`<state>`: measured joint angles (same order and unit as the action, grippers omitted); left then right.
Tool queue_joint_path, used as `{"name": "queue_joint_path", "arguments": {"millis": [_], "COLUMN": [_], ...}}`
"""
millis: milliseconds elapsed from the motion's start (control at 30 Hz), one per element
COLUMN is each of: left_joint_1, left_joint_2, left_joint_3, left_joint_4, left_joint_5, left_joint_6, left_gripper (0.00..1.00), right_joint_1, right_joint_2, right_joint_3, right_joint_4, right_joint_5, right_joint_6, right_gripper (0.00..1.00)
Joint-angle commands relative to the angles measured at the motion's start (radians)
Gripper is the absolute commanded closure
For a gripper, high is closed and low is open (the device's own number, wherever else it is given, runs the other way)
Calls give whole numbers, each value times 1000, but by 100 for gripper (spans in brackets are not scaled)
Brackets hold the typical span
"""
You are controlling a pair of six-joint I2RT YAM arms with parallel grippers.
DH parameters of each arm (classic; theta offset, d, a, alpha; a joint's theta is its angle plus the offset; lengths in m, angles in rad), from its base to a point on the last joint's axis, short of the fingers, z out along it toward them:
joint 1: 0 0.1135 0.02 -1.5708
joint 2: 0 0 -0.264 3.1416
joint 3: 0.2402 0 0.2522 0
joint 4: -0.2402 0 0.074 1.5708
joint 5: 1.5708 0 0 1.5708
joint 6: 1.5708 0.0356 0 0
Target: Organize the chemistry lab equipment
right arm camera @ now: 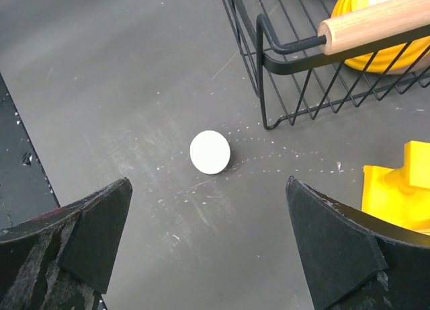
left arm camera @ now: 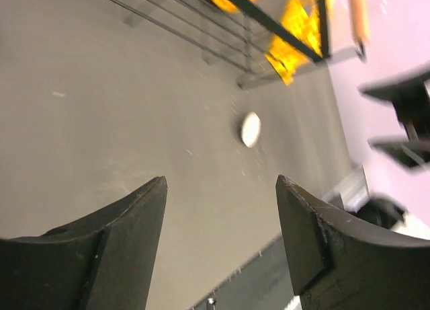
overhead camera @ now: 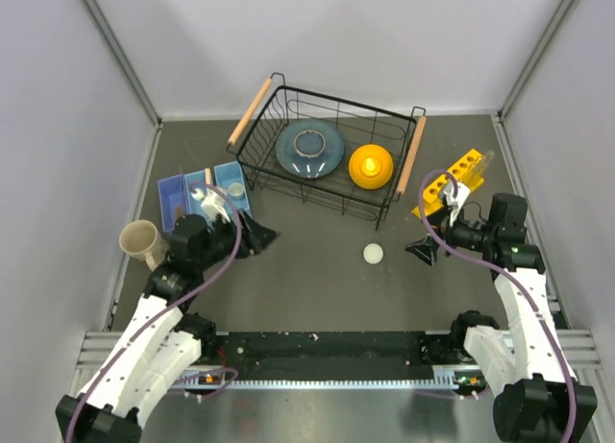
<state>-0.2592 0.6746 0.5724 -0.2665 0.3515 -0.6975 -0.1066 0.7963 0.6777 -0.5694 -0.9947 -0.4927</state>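
Note:
A small white round piece [overhead camera: 373,254] lies flat on the dark table between my two grippers; it also shows in the left wrist view [left arm camera: 250,129] and the right wrist view [right arm camera: 209,152]. The yellow block rack [overhead camera: 452,182] with a row of holes stands at the right, by the basket's right handle, and shows in both wrist views [left arm camera: 292,37] [right arm camera: 400,189]. My left gripper [overhead camera: 259,236] is open and empty, left of the piece [left arm camera: 222,189]. My right gripper [overhead camera: 423,251] is open and empty, just right of the piece [right arm camera: 208,189].
A black wire basket [overhead camera: 288,179] with wooden handles holds a grey-blue plate [overhead camera: 309,148] and an orange bowl [overhead camera: 371,165] at the back centre. A blue compartment tray [overhead camera: 175,198] with small items and a beige cup [overhead camera: 141,239] sit at the left.

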Motion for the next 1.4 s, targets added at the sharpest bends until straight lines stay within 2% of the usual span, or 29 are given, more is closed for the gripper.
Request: {"name": "queue_joint_path", "arguments": {"millis": [0, 100, 167, 267, 333, 367, 400, 467, 600, 667, 800, 1100, 1367], "left_joint_1": [-164, -247, -302, -461, -518, -566, -586, -626, -649, -652, -657, -658, -658], "left_joint_2": [-55, -17, 26, 170, 314, 366, 472, 577, 854, 933, 1092, 1229, 1336], "left_joint_3": [-126, -216, -242, -247, -224, -217, -191, -154, -45, 4, 64, 63, 89], "left_joint_4": [189, 375, 513, 681, 762, 861, 900, 955, 1094, 1124, 1151, 1293, 1368], "left_joint_5": [101, 86, 12, -113, -195, -212, -224, -255, -232, -204, -174, -200, -181], "left_joint_6": [43, 18, 4, 7, 6, 7, 10, 7, -11, -20, -57, -166, -232], "left_gripper": [28, 27, 22, 21, 21, 21, 21, 21, 27, 32, 36, 40, 52], "right_joint_1": [7, 7, 7, 7, 8, 7, 7, 7, 7, 7, 8, 19, 21], "right_joint_2": [12, 11, 11, 17, 18, 21, 24, 21, 9, 11, 14, 12, 4], "right_joint_3": [-17, -33, -35, -38, -41, -46, -56, -69, -78, -75, -69, -58, -56], "right_joint_4": [14, 8, 8, 8, 8, 8, 8, 8, 8, 8, 8, 5, 0], "right_joint_5": [-74, -102, -105, -104, -105, -120, -127, -151, -163, -160, -165, -167, -162], "right_joint_6": [-49, -72, -76, -81, -81, -83, -86, -92, -104, -104, -104, -107, -110], "right_gripper": [1, 1, 1, 1, 1, 1, 1, 1, 1, 1, 1, 1, 1]}}
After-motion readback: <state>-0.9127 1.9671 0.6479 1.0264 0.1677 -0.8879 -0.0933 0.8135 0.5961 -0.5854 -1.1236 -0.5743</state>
